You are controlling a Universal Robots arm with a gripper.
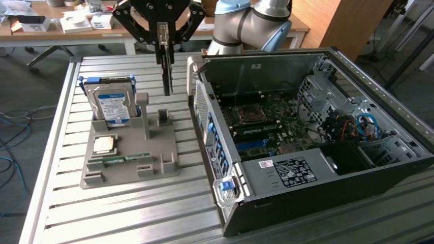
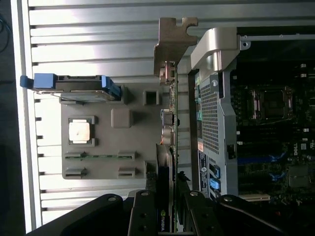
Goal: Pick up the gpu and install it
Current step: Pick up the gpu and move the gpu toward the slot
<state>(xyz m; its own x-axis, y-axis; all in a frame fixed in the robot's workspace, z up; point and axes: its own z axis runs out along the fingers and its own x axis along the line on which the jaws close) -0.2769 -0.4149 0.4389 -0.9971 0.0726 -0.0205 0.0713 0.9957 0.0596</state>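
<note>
The gpu [image 1: 166, 71] hangs edge-on above the slatted table, a thin dark card pointing straight down. My gripper [image 1: 163, 36] is shut on its upper end. In the wrist view the gpu [image 2: 169, 123] runs away from my gripper [image 2: 167, 209], with its pale metal bracket [image 2: 173, 44] at the far end. It hovers over the gap between the grey holder [image 1: 129, 152] and the open computer case [image 1: 224, 152]. The motherboard [image 1: 265, 122] lies exposed inside the case.
The grey holder still carries a silver hard drive with a blue-white label [image 1: 112, 104], a square processor chip [image 1: 103, 145] and a narrow green memory stick [image 1: 125, 158]. The case's perforated side wall [image 2: 211, 113] stands close beside the card. Cluttered desks stand behind the table.
</note>
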